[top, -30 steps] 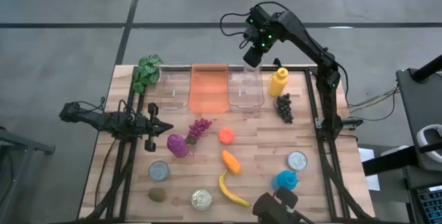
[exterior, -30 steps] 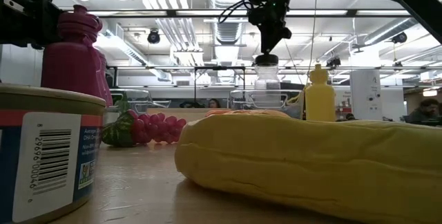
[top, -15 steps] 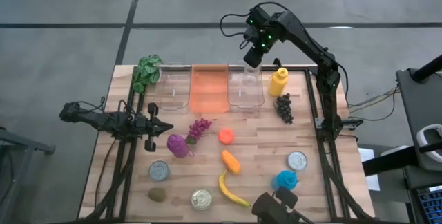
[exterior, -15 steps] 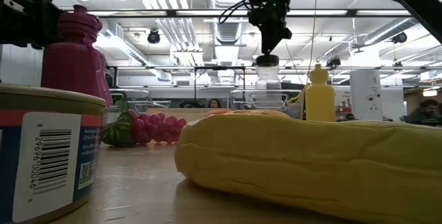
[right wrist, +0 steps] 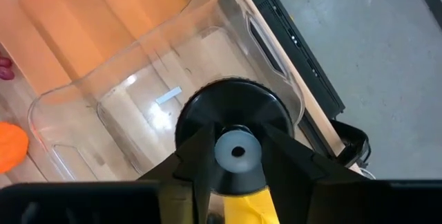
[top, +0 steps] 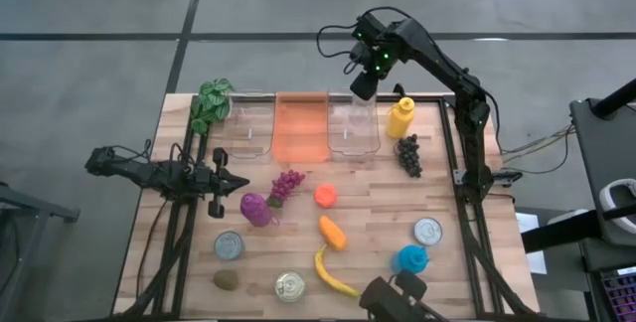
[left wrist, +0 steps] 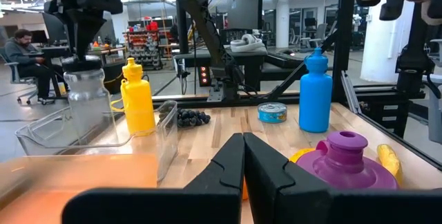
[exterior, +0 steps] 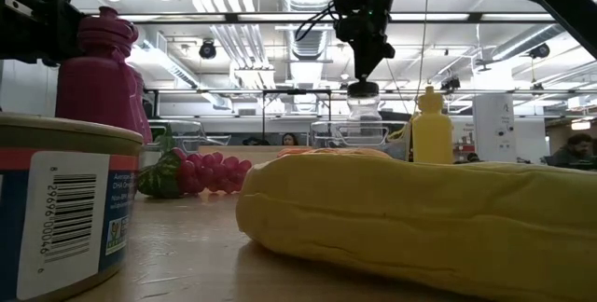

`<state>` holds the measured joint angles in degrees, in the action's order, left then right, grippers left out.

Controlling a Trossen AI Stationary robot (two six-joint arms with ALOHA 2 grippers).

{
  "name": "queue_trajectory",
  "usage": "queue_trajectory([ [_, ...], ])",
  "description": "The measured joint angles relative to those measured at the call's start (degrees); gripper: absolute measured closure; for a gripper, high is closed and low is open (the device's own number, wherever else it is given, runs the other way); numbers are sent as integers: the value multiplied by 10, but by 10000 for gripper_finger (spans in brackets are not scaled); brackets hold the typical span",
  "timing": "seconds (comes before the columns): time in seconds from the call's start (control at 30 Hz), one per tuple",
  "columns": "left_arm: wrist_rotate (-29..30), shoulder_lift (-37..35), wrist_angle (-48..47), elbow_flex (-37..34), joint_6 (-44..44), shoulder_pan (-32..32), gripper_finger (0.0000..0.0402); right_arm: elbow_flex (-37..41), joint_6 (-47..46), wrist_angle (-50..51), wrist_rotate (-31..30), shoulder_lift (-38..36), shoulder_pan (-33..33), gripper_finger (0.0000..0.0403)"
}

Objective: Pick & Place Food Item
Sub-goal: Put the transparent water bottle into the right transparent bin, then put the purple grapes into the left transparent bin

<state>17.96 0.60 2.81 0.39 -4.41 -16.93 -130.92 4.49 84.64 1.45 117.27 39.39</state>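
Observation:
A clear jar [exterior: 362, 111] with a black lid [right wrist: 231, 117] hangs over the right clear bin [top: 353, 131] at the table's far edge. My right gripper [right wrist: 237, 152] is above it, pointing steeply down and opening at the lid; in the high view this gripper [top: 364, 81] hides the jar. In the left wrist view the jar [left wrist: 86, 96] hangs upright with its lower part inside the bin's walls. My left gripper [left wrist: 243, 148] waits shut and level at the table's left [top: 237, 183], beside a purple bottle [top: 255, 208]. My right gripper comes at the jar from above, slanting steeply down. Its two fingers [right wrist: 200, 156] stand on either side of the lid's pale round centre [right wrist: 237, 141] and are opening. The jar hangs upright below the fingertips [exterior: 362, 78]; whether its bottom touches the bin floor is hidden.
An orange bin [top: 300, 128] and another clear bin [top: 248, 123] stand left of the right one. A yellow bottle [top: 400, 118] and dark grapes [top: 408, 153] are to its right. Red grapes [top: 287, 185], an orange [top: 325, 196], a carrot [top: 332, 233], a banana [top: 333, 274], cans and a blue bottle [top: 409, 258] lie nearer.
My right gripper has sunk a little toward the right clear bin, and the jar under it has come down with it, staying upright.

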Motion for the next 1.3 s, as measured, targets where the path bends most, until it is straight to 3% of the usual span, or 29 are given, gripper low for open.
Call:
queue_trajectory([
  [0.63, 0, 0, 0, 0, 0, 0, 391, -29, 2, 0, -1, -14, 0, 211],
  [1.07, 5, 0, 0, 0, 0, 0, 391, -39, -7, -42, -1, -133, -5, 225],
  [1.3, 7, 0, 1, 0, 0, 0, 391, -39, -26, -46, -1, -212, -53, 257],
])
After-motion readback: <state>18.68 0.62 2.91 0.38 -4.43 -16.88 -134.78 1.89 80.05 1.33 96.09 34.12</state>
